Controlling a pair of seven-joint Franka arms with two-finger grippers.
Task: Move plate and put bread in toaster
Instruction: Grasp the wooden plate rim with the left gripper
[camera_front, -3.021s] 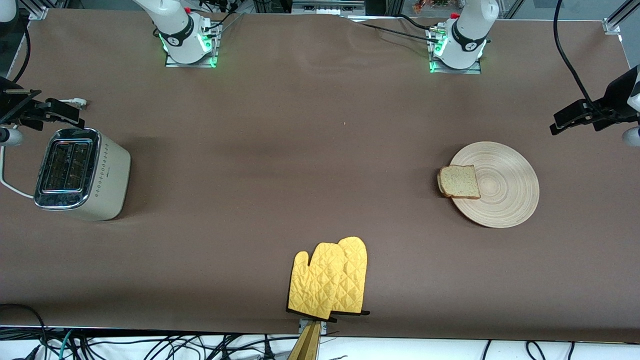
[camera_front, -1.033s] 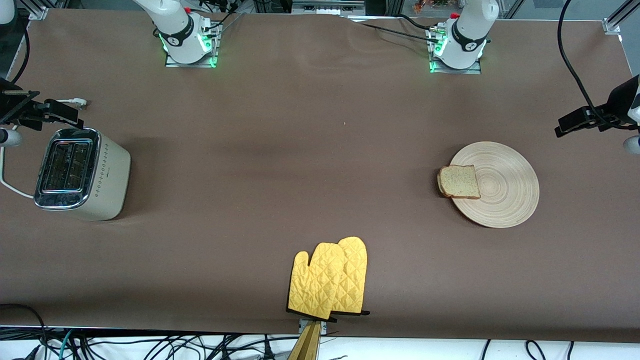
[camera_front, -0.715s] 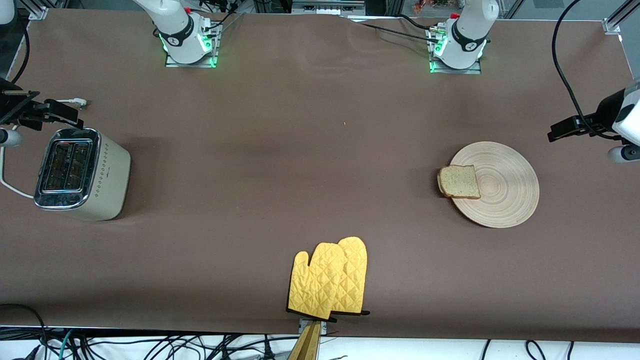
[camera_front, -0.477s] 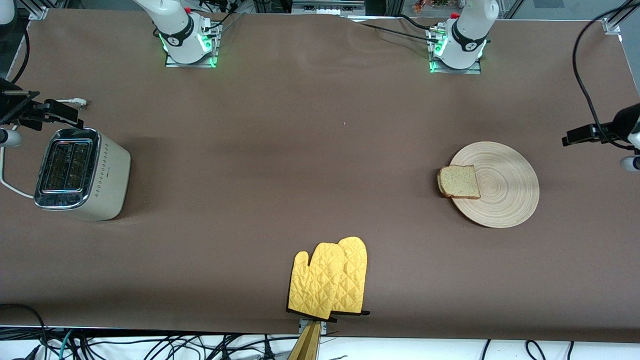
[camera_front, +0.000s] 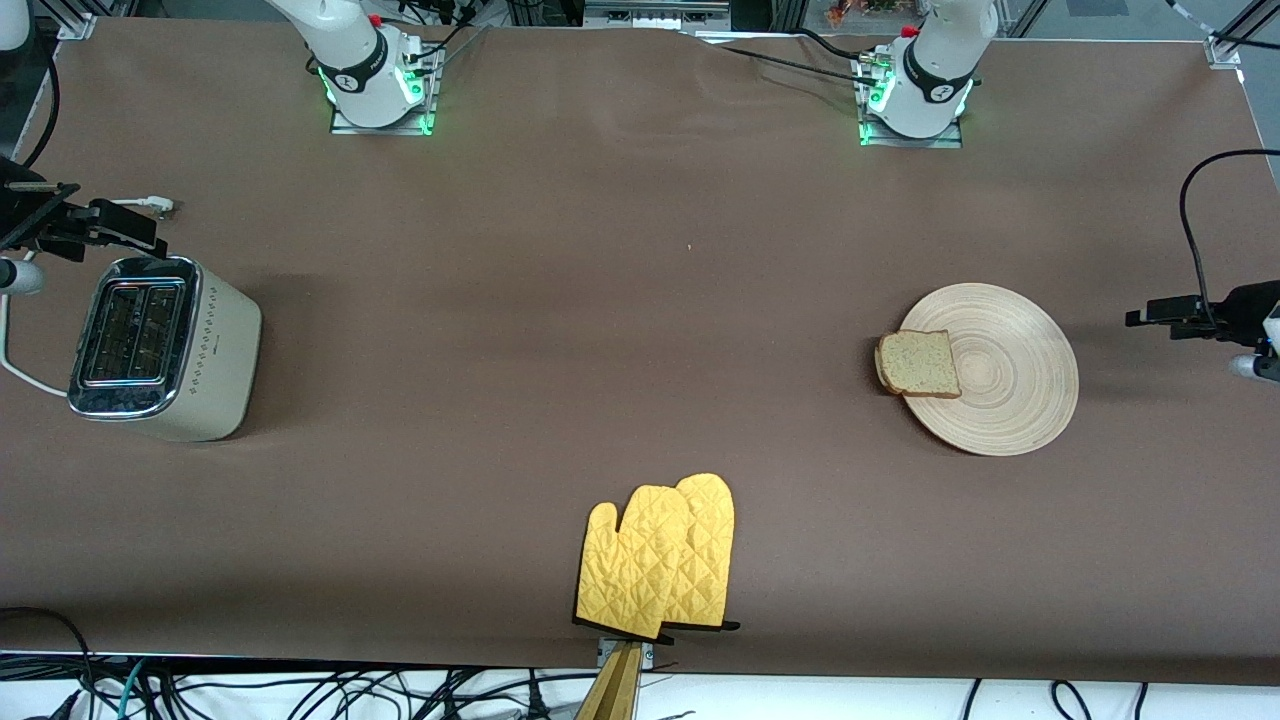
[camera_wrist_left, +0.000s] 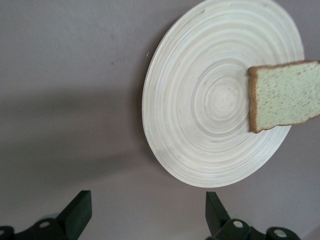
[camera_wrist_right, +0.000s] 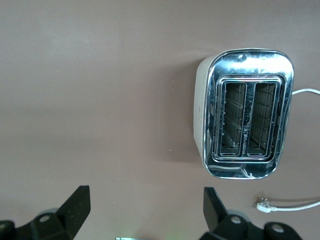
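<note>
- Bread (camera_front: 918, 363) lies flat on the plate (camera_front: 1010, 400), right-centre of the front frame. One edge hangs off the rim on the side facing the toaster, so the crust looks easy to get fingers on.
- In the left wrist view the slice (camera_wrist_left: 285, 95) sits at the frame's right edge, across the plate's rim (camera_wrist_left: 165, 150).
- Plate rests flat on the brown table (camera_front: 640, 300), toward the left arm's end. No gripper touches it.
- Toaster (camera_front: 160, 345) stands upright at the frame's left edge, toward the right arm's end, well apart from the plate. Both slots face up and look empty; white cord (camera_front: 15, 375) trails off the edge.
- Left gripper (camera_front: 1160, 315) hangs at the frame's right edge, beside the plate and clear of it. Jaws spread wide, nothing held (camera_wrist_left: 145, 220). My read: lined up to take the plate by its rim.
- Right gripper (camera_front: 100, 225) hovers at the upper left, just above the toaster in the frame. Jaws wide apart, empty (camera_wrist_right: 145, 215). It waits there, likely parked for the bread drop.
- Yellow oven mitts (camera_front: 655, 560) lie at the bottom centre, untouched.
- Neither step of the task is done yet.
</note>
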